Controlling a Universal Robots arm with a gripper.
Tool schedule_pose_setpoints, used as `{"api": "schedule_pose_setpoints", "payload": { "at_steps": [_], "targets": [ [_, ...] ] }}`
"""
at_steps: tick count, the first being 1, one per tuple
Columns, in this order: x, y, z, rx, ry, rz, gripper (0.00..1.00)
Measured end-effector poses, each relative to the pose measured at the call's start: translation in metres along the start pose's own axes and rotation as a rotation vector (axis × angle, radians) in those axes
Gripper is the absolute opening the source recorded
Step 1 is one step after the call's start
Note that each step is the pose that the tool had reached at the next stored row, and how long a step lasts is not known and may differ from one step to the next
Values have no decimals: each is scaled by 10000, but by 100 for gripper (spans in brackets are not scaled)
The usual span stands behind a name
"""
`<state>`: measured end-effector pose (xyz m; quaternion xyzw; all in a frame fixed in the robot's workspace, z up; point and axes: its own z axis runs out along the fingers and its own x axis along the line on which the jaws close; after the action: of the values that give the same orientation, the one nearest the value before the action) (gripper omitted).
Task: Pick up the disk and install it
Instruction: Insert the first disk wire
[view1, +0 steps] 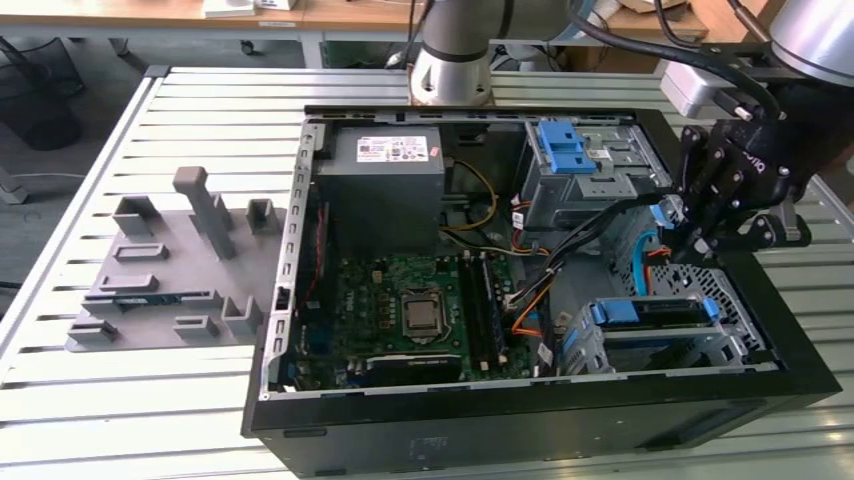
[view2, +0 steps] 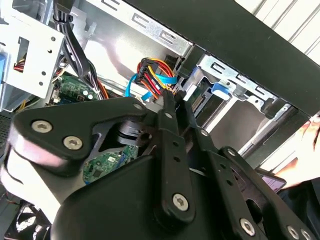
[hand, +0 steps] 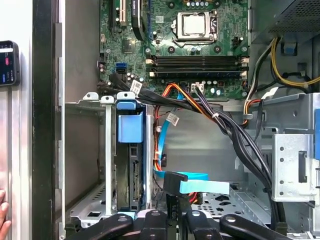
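Note:
The disk (view1: 650, 312), silver with blue rails, lies seated in the metal bay at the case's corner toward the exterior view's lower right. The first wrist view shows its edge (hand: 134, 175) standing in that bay under a blue tab. My gripper (view1: 694, 250) hangs just beside the bay, between it and the upper cage, not touching the disk. Its fingers are slightly open, the tips (hand: 172, 200) closing at a black plug on a light-blue flat cable (hand: 205, 187). In the second wrist view the gripper (view2: 169, 97) points at a bundle of orange, red and blue wires.
The open black computer case (view1: 534, 400) lies on a slatted table. Inside are a grey power-supply box (view1: 387, 160), a grey cage with a blue latch (view1: 574, 150) and the motherboard (view1: 414, 300). A grey fixture plate (view1: 174, 270) sits beside it. A person's hand (view2: 310, 145) is outside the case wall.

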<state>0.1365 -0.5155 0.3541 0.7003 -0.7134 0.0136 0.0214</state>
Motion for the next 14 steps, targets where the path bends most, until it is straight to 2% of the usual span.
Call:
{"api": "schedule_pose_setpoints", "payload": {
  "at_steps": [1, 2, 3, 6, 7, 9, 14],
  "targets": [
    [0, 0, 0, 0, 2, 0, 24],
    [0, 0, 0, 0, -15, 0, 17],
    [-1, 0, 1, -3, -102, -1, 17],
    [-1, -1, 5, -14, -596, -6, 16],
    [2, -1, 8, -14, -627, -5, 16],
    [16, -1, 13, -14, -626, -3, 16],
    [102, -1, 38, -13, -627, 4, 16]
  ]
}}
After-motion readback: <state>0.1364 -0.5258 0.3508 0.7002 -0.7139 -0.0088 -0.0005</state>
